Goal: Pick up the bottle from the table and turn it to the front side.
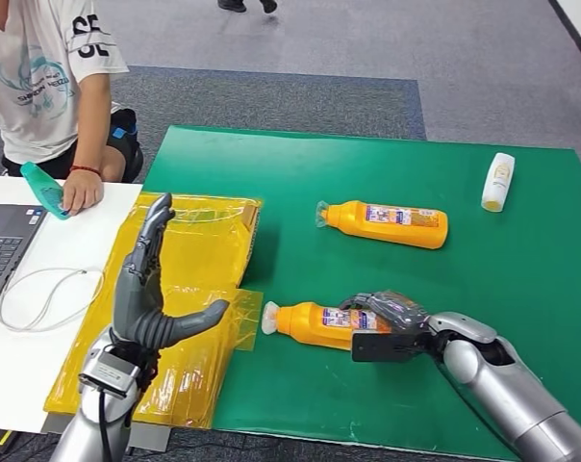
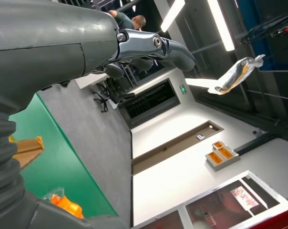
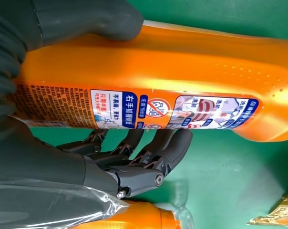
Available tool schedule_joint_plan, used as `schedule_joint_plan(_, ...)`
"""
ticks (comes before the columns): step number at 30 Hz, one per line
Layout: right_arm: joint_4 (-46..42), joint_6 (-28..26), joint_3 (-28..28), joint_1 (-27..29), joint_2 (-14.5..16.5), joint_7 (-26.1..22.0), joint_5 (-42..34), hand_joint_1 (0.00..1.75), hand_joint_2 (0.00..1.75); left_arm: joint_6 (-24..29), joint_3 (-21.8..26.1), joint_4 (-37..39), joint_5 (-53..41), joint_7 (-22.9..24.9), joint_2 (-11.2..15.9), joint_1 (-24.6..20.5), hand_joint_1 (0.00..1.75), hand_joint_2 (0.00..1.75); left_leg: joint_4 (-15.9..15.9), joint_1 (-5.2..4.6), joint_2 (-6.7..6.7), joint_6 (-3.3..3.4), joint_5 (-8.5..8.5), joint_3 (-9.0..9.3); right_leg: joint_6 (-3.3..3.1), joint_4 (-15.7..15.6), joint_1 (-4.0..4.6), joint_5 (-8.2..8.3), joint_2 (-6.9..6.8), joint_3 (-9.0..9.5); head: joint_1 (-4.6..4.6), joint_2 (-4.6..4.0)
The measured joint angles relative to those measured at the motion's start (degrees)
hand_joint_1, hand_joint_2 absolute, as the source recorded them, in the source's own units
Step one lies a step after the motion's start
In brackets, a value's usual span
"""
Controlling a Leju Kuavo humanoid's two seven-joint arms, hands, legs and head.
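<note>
The right hand (image 1: 387, 325) reaches in low from the right and wraps the near orange bottle (image 1: 311, 322), which lies on its side on the green mat (image 1: 491, 289), cap pointing left. In the right wrist view the thumb (image 3: 99, 19) presses 1 side of the body while the dark fingers (image 3: 153, 152) curl under the label. The left hand (image 1: 148, 289) is raised upright over the yellow plastic-wrapped package (image 1: 200, 250), fingers spread, thumb out, holding nothing. A 2nd orange bottle (image 1: 386, 223) lies farther back.
</note>
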Motion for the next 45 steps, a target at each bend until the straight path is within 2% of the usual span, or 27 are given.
schedule_joint_plan(6, 0.1, -0.7, 0.7, -0.3, -0.2, 0.6, -0.3, 1.75, 1.75, 0.0, 0.2, 0.0, 0.0, 0.0, 0.1, 0.0, 0.00, 1.75, 0.0, 0.00, 0.00, 0.00, 0.00, 0.00, 0.00, 0.0, 0.00, 0.00, 0.00, 0.00, 0.00, 0.00)
schedule_joint_plan(11, 0.0, -3.4, 1.1, 0.2, -0.3, 0.6, -1.2, 1.75, 1.75, -0.1, 0.6, 0.0, 0.0, 0.0, 0.1, 0.0, 0.00, 1.75, 0.0, 0.00, 0.00, 0.00, 0.00, 0.00, 0.00, 0.0, 0.00, 0.00, 0.00, 0.00, 0.00, -0.01)
schedule_joint_plan(22, -1.7, -6.4, -0.5, 3.1, 0.5, -1.9, -2.5, 1.75, 1.75, -0.2, 0.7, -0.1, 0.3, 0.0, 0.1, 0.1, 0.00, 1.75, 0.0, 0.00, -0.01, 0.00, 0.00, -0.02, 0.00, 0.0, 0.01, 0.00, -0.01, 0.00, 0.00, -0.01)
schedule_joint_plan(28, -4.7, -6.7, -7.2, 7.7, 4.9, -6.4, -8.7, 1.75, 1.75, -0.3, 0.8, -0.7, 0.3, 0.0, 0.1, 0.5, 0.00, 1.75, 0.0, 0.00, -0.02, -0.01, -0.01, -0.08, 0.00, 0.0, 0.01, -0.03, -0.01, -0.09, -0.02, -0.02)
schedule_joint_plan(33, -6.6, -5.4, -11.5, 10.1, 7.9, -7.1, -12.2, 1.75, 1.75, -0.4, 0.8, -1.0, 0.2, 0.2, 0.1, 0.9, 0.00, 1.75, 0.0, -0.01, -0.06, 0.01, -0.03, -0.14, 0.04, 0.0, 0.00, -0.09, -0.05, -0.09, -0.01, -0.01)
schedule_joint_plan(45, -11.4, 1.4, -25.7, 15.4, 16.3, -7.4, -27.5, 1.75, 1.75, -0.1, 0.7, -1.3, -1.6, 1.3, -0.6, 2.0, 0.00, 1.75, 0.0, -0.03, -0.05, 0.04, -0.05, -0.14, 0.05, 0.0, -0.01, -0.10, -0.04, -0.11, -0.01, -0.01)
